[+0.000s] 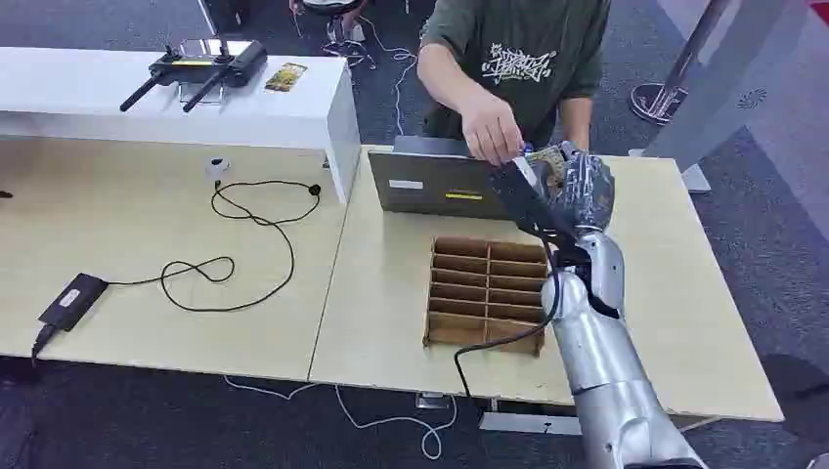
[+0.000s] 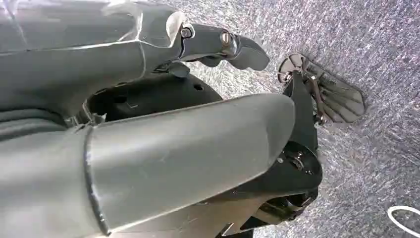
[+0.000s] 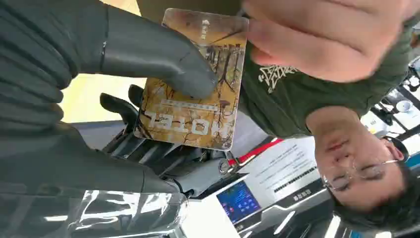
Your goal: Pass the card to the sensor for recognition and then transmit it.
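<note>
Brown and gold, the card (image 3: 190, 82) is pinched between the thick grey thumb and the darker fingers (image 3: 148, 148) of the right hand (image 1: 572, 186), which is raised above the far edge of the counter (image 1: 675, 293), just beyond the cardboard divider tray (image 1: 487, 291) and beside the grey device (image 1: 430, 181) standing behind that tray. A person's hand (image 1: 492, 132) is reached down to the card's far end and appears to be touching or taking it; whether it has been gripped cannot be told. Since the card is already offered to the person, the task is judged to be in its last part, the handing over. Whether the recognition step at the sensor has been completed cannot be read from the pictures, and it cannot be said for certain which object is the sensor, though the grey device beside the tray is a likely candidate. What is left, by this judgement, is the release of the card once the person's hold is firm. The right arm is extended forward and upward over the tray, with the wrist turned so that the card faces the person. The left hand (image 2: 228, 47) is hung down over grey carpet (image 2: 376, 59), its fingers loosely curled with nothing held.
</note>
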